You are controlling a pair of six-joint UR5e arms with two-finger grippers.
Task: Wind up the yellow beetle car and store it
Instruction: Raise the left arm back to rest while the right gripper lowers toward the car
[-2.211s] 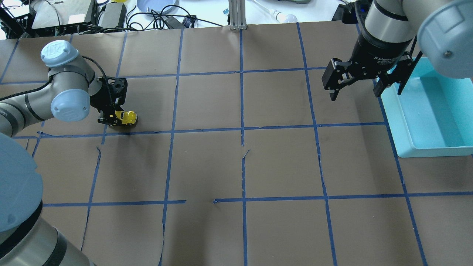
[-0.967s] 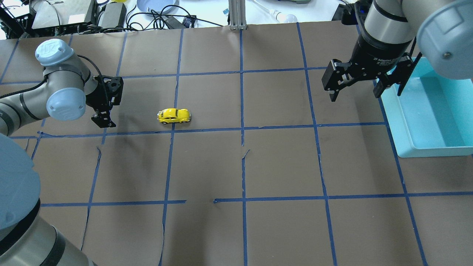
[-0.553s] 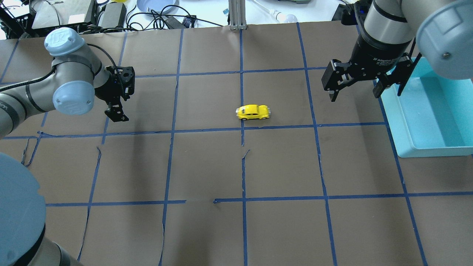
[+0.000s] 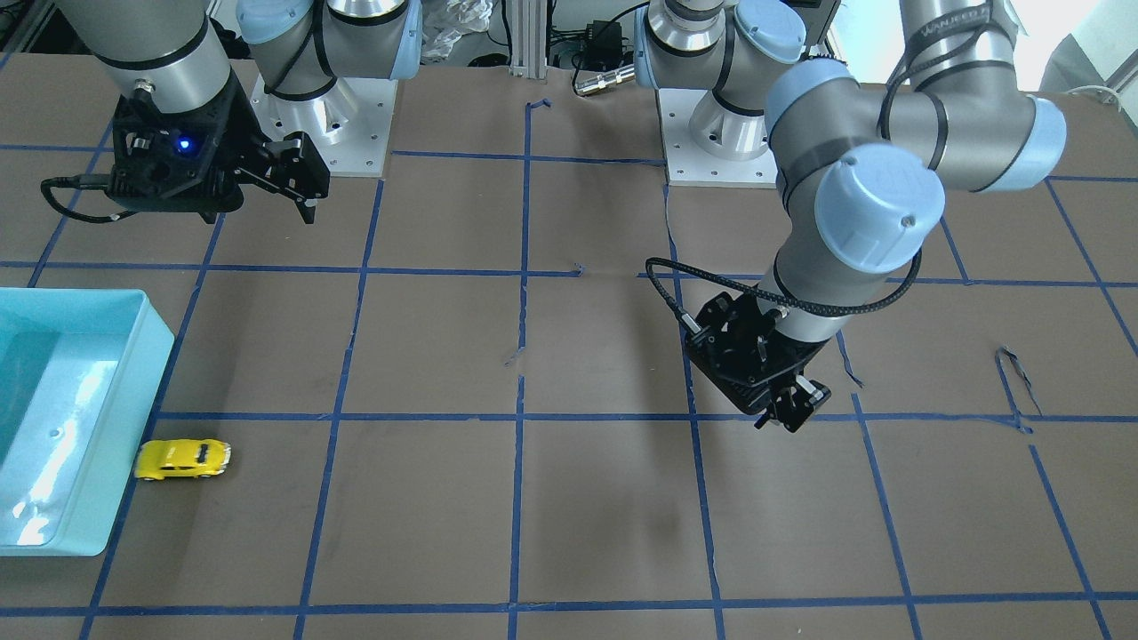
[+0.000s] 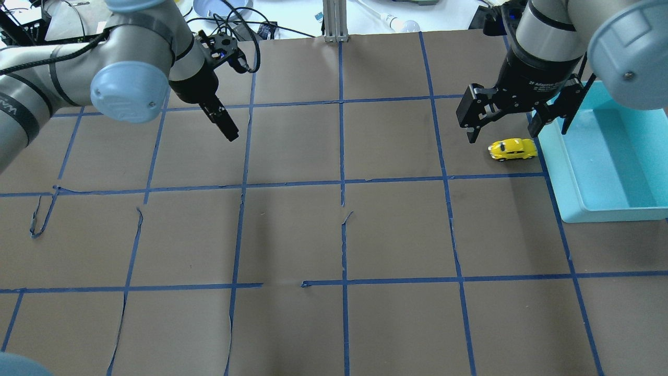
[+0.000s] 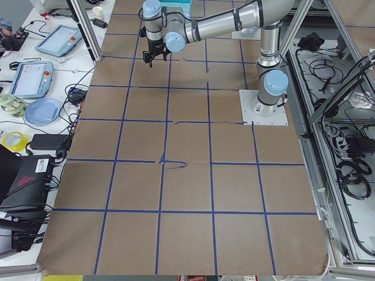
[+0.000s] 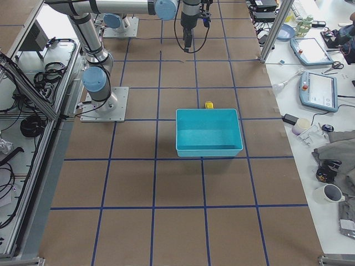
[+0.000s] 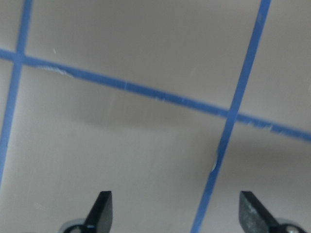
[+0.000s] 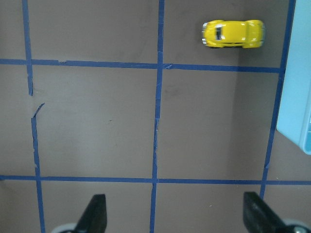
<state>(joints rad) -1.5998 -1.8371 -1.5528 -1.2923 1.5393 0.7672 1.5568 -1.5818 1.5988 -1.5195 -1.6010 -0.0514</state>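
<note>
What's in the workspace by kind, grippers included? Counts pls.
Toy cars: 1, the yellow beetle car
Bins: 1, the teal bin
Grippers: 2, the left gripper and the right gripper, both open and empty
Total: 4

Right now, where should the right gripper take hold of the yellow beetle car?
From straight above, the right gripper should pinch the yellow beetle car across its long sides, mid-body: it stands on its wheels, one end close to the teal bin.
</note>
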